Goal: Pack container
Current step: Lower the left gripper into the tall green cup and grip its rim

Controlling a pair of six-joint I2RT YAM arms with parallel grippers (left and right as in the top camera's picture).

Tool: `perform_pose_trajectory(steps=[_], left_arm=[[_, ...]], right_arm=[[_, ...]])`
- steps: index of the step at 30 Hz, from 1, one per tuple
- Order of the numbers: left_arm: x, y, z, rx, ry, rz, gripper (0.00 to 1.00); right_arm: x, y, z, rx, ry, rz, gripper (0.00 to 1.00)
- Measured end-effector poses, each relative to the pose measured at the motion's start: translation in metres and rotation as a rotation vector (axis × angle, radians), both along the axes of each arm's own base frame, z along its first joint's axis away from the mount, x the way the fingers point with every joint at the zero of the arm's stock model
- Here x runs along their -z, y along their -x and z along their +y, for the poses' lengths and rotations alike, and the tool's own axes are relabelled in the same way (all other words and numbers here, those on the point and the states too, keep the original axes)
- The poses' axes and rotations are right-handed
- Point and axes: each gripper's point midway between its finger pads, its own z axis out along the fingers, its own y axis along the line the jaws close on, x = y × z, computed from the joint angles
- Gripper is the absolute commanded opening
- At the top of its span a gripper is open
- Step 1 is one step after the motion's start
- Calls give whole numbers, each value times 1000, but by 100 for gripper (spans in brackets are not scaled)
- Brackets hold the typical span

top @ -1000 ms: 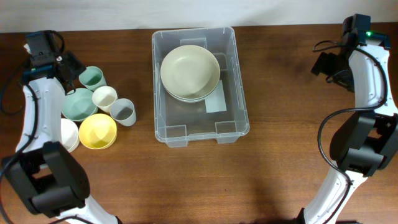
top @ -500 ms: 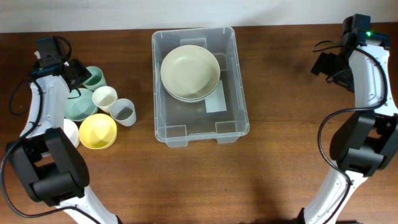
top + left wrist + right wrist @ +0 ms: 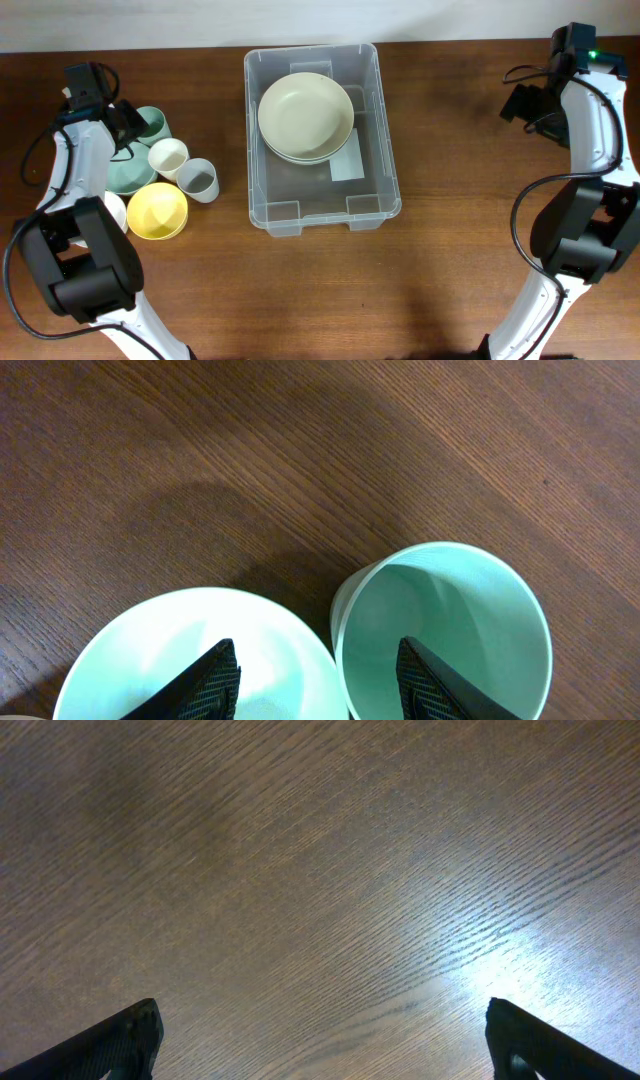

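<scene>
The clear container (image 3: 380, 200) stands at mid-table with stacked cream bowls (image 3: 305, 112) in its far half. My left gripper (image 3: 128, 125) hangs over the crockery cluster at the left. In the left wrist view, the left gripper (image 3: 315, 645) is open and straddles two rims: one finger is above the green cup (image 3: 470, 600), the other above the pale green bowl (image 3: 150, 650). The cup's near wall lies between the fingers, with no contact showing. My right gripper (image 3: 320, 1010) stands wide open over bare wood at the far right (image 3: 522, 103).
Beside the green cup (image 3: 150, 123) and green bowl (image 3: 125, 172) sit a cream cup (image 3: 168, 157), a grey cup (image 3: 197, 180), a yellow bowl (image 3: 157, 210) and a white bowl (image 3: 110, 215). The container's near half shows only a white label (image 3: 348, 165).
My left gripper has come down over the green cup and bowl, and its jaws have narrowed a little. The right arm has not moved.
</scene>
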Motion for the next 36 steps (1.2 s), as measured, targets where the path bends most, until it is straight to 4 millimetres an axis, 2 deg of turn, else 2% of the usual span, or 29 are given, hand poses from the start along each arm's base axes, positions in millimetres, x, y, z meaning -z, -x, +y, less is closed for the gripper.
perform_pose_trajectory(steps=[14,27,30,36], left_arm=[[-3,-6,2,17,-18,-22,52],[18,-7,2,168,-89,53,52],[28,-7,2,177,-88,72,41],[27,-16,4,189,-106,41,33]], right_arm=[[0,0,0,0,0,0,99],[0,0,0,0,0,0,99],[0,0,0,0,0,0,99],[0,0,0,0,0,0,99]])
